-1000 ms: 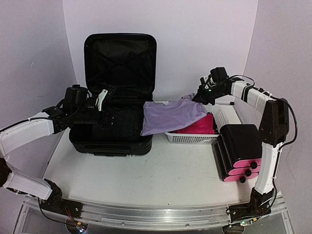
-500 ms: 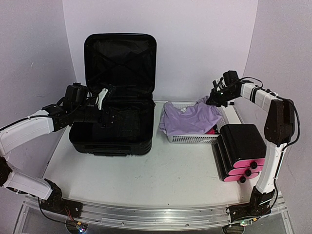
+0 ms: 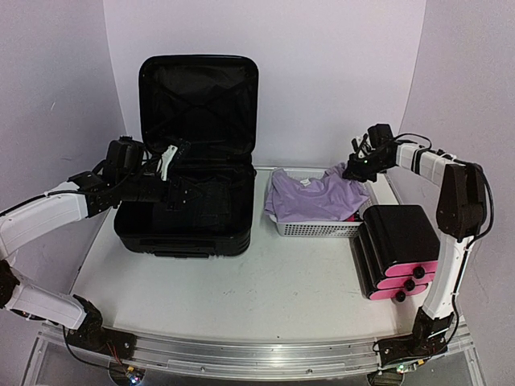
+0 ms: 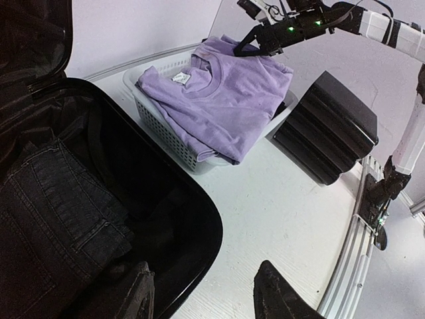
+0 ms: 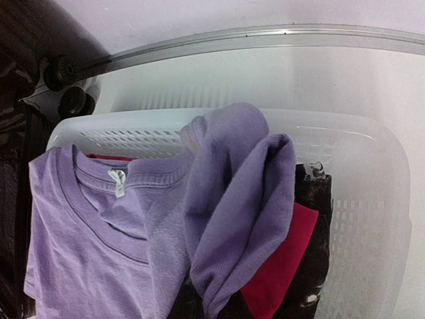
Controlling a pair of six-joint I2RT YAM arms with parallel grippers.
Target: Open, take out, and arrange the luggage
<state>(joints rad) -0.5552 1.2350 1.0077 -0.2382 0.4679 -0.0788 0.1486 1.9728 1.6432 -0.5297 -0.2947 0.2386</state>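
Note:
The luggage (image 3: 197, 104), a black hard-shell suitcase, stands open at the back left with its lid upright. Dark jeans (image 4: 60, 199) lie in its base. My left gripper (image 4: 209, 296) hovers part open over the middle of the base, with nothing between its fingers. A purple shirt (image 3: 310, 195) lies spread over the white basket (image 3: 318, 228). My right gripper (image 3: 354, 170) is shut on a lifted fold of the shirt (image 5: 232, 199) at the basket's far right corner. Its fingertips show at the bottom edge of the right wrist view.
Red cloth (image 5: 279, 266) and black cloth (image 5: 312, 219) lie under the shirt in the basket. A black box with pink drawer fronts (image 3: 398, 245) stands right of the basket, near the right arm. The suitcase's wheels (image 5: 63, 70) sit close to the basket's left end.
The right gripper has carried the purple shirt rightward off the suitcase's edge, and the shirt now lies wholly over the basket. The left arm has not moved.

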